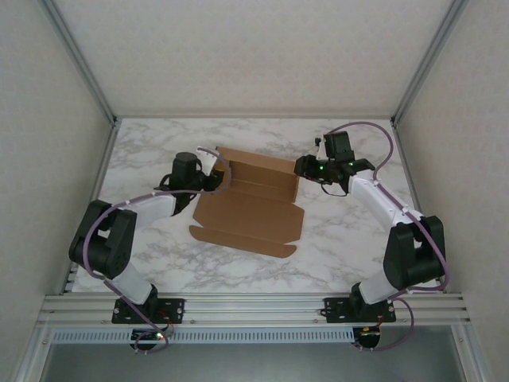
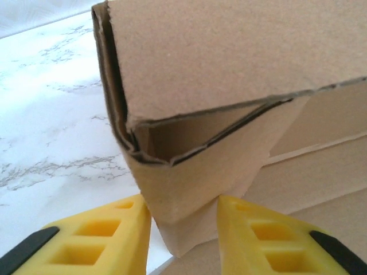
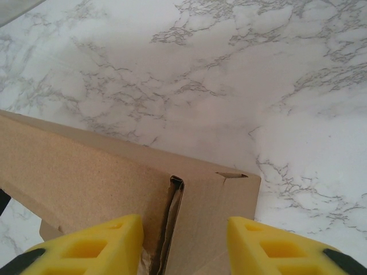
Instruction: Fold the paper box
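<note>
Straddling a raised, folded corner of the paper box [image 2: 229,69], the left gripper [image 2: 183,205] has its jaws set apart with the cardboard filling the gap; whether they pinch it I cannot tell. The right gripper [image 3: 184,222] has its jaws partly open over the box's other far corner, where a slit shows in the wall. From above, the box lies partly folded in the middle of the marble table [image 1: 350,239], far wall standing, near flap flat, one arm at each far corner.
</note>
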`<state>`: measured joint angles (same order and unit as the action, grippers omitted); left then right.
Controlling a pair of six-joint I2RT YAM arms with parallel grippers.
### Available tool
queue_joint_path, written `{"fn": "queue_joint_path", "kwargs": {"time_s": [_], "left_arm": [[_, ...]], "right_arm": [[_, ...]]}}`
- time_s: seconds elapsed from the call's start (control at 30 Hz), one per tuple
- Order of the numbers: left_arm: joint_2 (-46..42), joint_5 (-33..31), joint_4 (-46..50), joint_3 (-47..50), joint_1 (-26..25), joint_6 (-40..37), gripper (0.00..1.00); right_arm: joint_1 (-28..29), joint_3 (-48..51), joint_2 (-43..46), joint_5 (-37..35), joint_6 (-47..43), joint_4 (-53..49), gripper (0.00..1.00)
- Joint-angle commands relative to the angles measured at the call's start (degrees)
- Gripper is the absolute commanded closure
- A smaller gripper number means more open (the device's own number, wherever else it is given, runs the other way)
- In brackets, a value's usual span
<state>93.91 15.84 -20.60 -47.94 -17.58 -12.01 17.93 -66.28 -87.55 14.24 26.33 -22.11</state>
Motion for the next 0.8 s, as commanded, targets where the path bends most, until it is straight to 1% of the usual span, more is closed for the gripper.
{"fn": "queue_joint_path", "kwargs": {"time_s": [0.0,0.07,0.2,0.23,0.37,0.43,0.6,0.77], "left_arm": [[1.4,-0.4,-3.5,-1.8,-0.6,-0.9,0.70],[2.5,-0.4,-3.8,-2.2,-0.6,-1.2,0.73],[3.6,-0.1,-5.3,-2.3,-0.6,-2.4,0.75],[3.8,-0.2,-5.8,-2.2,-0.6,-3.2,0.74],[5.2,-0.2,-7.1,-3.0,0.4,-4.5,0.61],[6.1,0.2,-7.0,-4.2,1.1,-4.6,0.59],[8.2,0.6,-5.5,-7.3,3.2,-4.3,0.56],[9.4,0.7,-4.7,-8.9,4.7,-4.0,0.55]], "right_arm": [[0.9,0.1,-2.7,-0.1,-1.1,-5.0,0.58],[1.0,-0.1,-3.1,0.0,-1.0,-4.9,0.58],[1.0,-0.4,-3.7,0.1,-1.1,-5.0,0.58],[1.0,-0.6,-3.8,0.1,-1.2,-5.1,0.58],[1.0,-1.0,-4.0,0.2,-1.3,-5.6,0.58],[1.0,-0.9,-4.1,0.1,-1.5,-5.8,0.58],[1.4,-1.0,-4.6,-0.3,-2.3,-6.9,0.58],[1.9,-1.1,-5.2,-2.1,-3.3,-7.9,0.58]]}}
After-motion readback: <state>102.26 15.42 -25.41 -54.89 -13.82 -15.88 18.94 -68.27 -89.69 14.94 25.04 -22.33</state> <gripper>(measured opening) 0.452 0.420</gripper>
